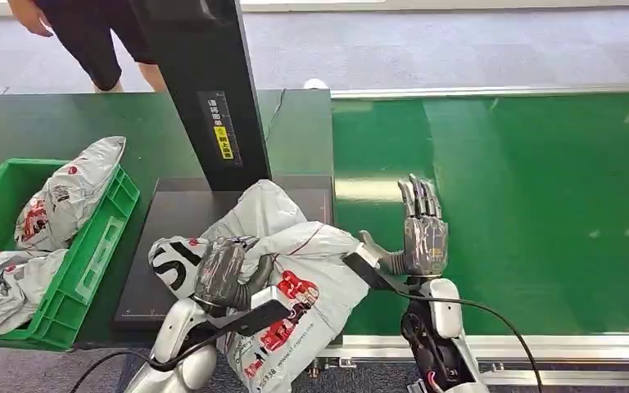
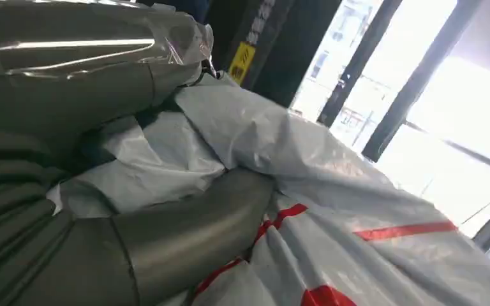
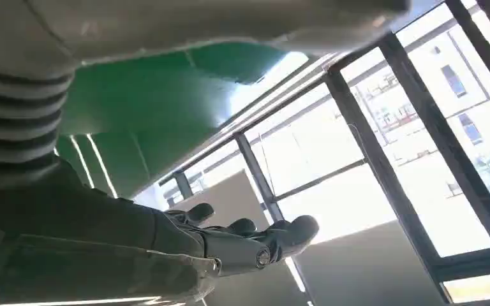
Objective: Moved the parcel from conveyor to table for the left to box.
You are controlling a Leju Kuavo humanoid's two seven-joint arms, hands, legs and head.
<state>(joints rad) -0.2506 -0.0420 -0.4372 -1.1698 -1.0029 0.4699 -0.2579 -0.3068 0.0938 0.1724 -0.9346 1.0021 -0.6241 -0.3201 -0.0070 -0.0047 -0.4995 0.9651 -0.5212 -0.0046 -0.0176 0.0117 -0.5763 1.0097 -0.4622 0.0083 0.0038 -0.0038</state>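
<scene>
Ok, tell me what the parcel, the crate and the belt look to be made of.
Parcel: thin grey plastic film, likely a poly mailer; it crumples and shines. Crate: rigid green plastic, judging by its moulded slotted wall. Belt: smooth green sheet, perhaps PVC or rubber; window light reflects off it.

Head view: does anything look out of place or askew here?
Yes. One grey parcel lies across the green crate's rim, half outside. The parcel the left hand grips hangs over the table's front edge.
</scene>
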